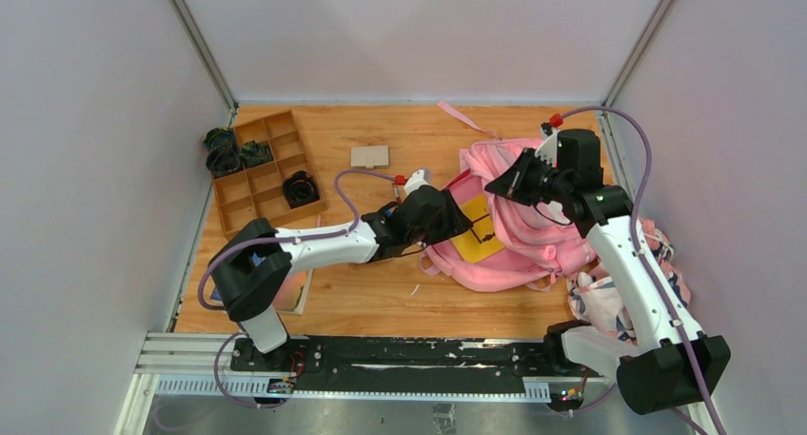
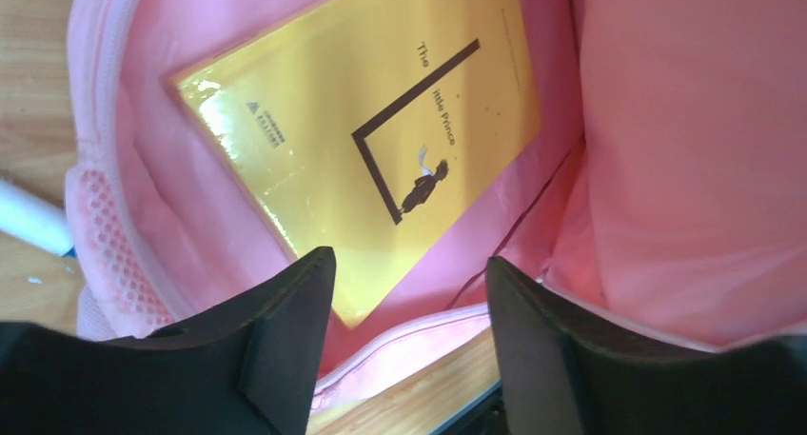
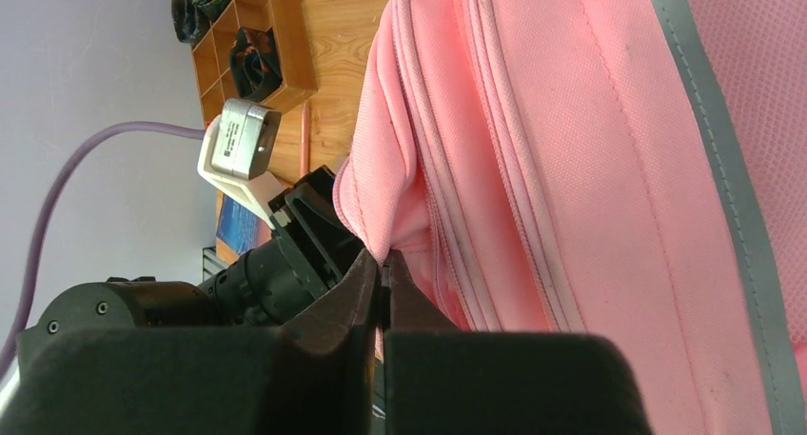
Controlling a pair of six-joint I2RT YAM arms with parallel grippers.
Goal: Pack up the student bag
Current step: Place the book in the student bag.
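At the right-centre of the table [image 1: 381,297] lies the bag [image 1: 533,249], pink, with its main pocket gaping towards the left arm. A yellow book [image 2: 324,140] lies flat inside that pocket on the pink lining, its cover up, with "The Little Prince" printed beside a small figure.

The left gripper [image 2: 409,287] sits at the pocket's mouth, pointing in. Its fingers [image 2: 285,349] stand well apart with a wide gap between them, and nothing is clamped there. The near corner of the book shows just past the left fingertip; whether that tip touches it I cannot tell. Below the fingers run the pocket's zipper edge and a strip of bare wood.

The right gripper [image 3: 381,273] is pinched tight on a fold of the bag's pink fabric beside the zipper seams, at the upper edge of the opening. Its two black fingers [image 3: 333,302] meet with only the thin fold between them. From above, this gripper holds that edge raised over the pocket.

A compartment tray [image 1: 266,168] stands at the far left of the table, with dark items in some cells. A patterned cloth bundle [image 1: 609,297] lies against the bag's right side.
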